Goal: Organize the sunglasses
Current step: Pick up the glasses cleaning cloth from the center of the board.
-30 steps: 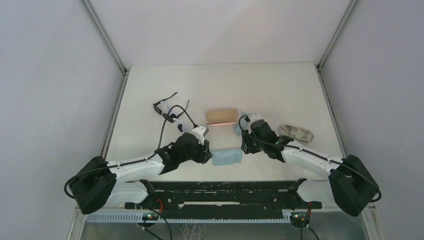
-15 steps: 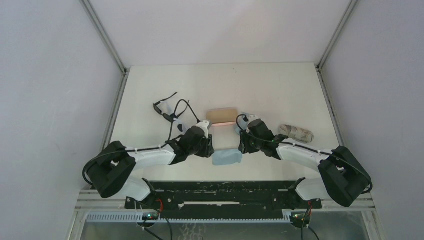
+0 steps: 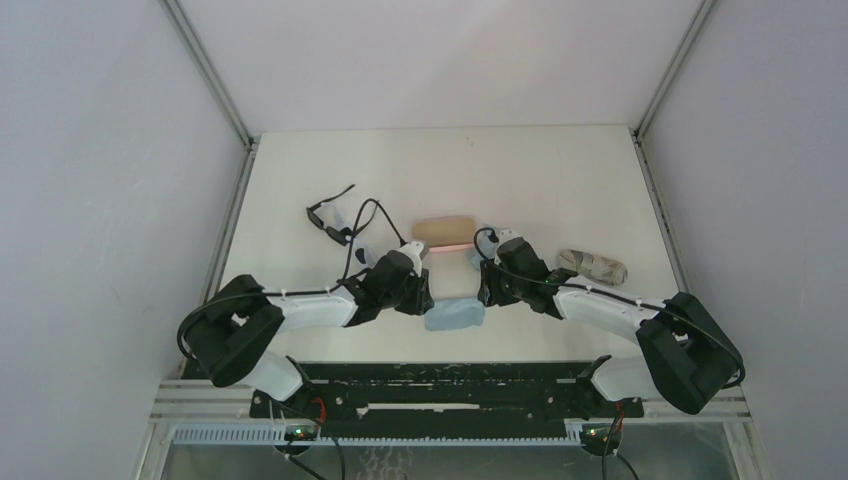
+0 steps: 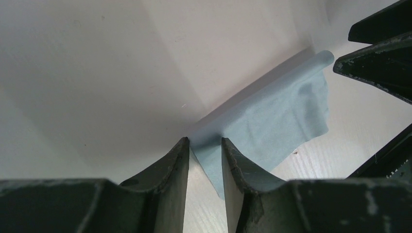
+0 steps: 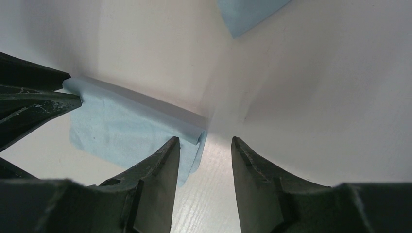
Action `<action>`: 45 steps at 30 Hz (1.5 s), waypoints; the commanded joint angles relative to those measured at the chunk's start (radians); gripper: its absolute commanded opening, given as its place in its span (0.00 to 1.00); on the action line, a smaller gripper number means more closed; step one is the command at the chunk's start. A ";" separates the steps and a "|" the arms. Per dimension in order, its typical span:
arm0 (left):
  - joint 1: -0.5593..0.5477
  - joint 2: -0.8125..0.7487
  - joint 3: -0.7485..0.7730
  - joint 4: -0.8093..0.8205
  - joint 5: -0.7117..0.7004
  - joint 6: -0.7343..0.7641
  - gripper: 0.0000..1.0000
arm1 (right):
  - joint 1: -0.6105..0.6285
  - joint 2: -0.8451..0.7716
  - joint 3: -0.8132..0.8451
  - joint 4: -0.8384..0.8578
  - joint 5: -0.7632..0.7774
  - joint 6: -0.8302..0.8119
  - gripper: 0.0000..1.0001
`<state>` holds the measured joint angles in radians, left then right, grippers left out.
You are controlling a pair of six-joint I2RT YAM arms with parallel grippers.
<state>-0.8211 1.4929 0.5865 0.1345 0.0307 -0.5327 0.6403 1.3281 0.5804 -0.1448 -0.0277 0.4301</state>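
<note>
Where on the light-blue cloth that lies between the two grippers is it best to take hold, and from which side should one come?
Grip the light-blue cloth at the two ends of its folded edge, probably coming down from above. It lies flat on the table, so its open edges offer little to pinch. Only that fold stands up from the surface enough to be pinched.

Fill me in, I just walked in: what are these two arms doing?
Both arms are at the light-blue cloth near the front of the table. The left gripper straddles one end of its rolled edge, jaws narrowly apart; the right gripper stands open at the other end. The black sunglasses lie untouched farther back on the left.
</note>
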 commanded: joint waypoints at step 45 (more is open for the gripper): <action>0.004 -0.066 0.027 0.036 0.034 -0.019 0.00 | -0.010 0.031 0.024 0.095 -0.085 0.007 0.01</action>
<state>-0.8211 1.4906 0.5865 0.1329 0.0563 -0.5407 0.6285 1.4136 0.5804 -0.0780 -0.1368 0.4618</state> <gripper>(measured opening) 0.005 0.049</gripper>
